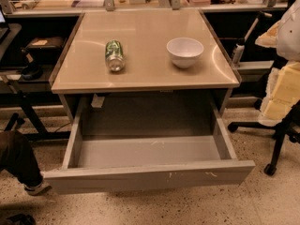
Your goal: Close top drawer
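Note:
The top drawer [150, 176] is a wide grey metal drawer under the beige tabletop [145, 74]. It is pulled far out toward me. Its inside [145, 151] is empty. Its plain front panel has small white scratch marks [211, 174] near the right end. No other drawer fronts show. My right gripper is in view at the right edge, open.
A green can [115, 55] lies on its side on the tabletop, and a white bowl [185, 51] stands to its right. An office chair [279, 139] stands at the right. A person's leg and shoe [21, 165] are at the left on the floor.

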Robot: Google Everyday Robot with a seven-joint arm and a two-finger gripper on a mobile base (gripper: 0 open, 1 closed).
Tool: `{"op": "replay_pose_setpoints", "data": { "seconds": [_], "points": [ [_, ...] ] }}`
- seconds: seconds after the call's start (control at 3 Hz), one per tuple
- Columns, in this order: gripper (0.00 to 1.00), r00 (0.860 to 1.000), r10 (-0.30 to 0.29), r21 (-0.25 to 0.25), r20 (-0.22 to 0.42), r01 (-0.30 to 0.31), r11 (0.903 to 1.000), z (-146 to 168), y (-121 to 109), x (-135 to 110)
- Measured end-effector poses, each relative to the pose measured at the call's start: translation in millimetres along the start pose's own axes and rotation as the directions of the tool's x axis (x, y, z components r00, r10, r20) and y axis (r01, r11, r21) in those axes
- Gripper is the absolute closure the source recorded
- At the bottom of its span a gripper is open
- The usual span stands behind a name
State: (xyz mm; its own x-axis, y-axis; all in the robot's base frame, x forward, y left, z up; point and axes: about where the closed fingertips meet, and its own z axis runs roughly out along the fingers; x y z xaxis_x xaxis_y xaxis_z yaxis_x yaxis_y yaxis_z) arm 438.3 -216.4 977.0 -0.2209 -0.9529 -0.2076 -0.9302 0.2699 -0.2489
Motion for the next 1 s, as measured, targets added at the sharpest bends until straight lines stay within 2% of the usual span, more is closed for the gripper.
{"op": "replay_pose_setpoints", "data": {
  "seconds": [0.33, 0.67, 1.0],
  "points": [
    [0.00, 1.000, 0.000, 0.000, 0.000, 0.000, 1.0000, 0.0, 0.0, 0.0],
    [0.18, 1.000, 0.000, 0.000, 0.000, 0.000, 1.0000, 0.0, 0.0, 0.0],
    [0.41, 1.000, 0.000, 0.000, 0.000, 0.000, 1.0000, 0.0, 0.0, 0.0]
  ]
}}
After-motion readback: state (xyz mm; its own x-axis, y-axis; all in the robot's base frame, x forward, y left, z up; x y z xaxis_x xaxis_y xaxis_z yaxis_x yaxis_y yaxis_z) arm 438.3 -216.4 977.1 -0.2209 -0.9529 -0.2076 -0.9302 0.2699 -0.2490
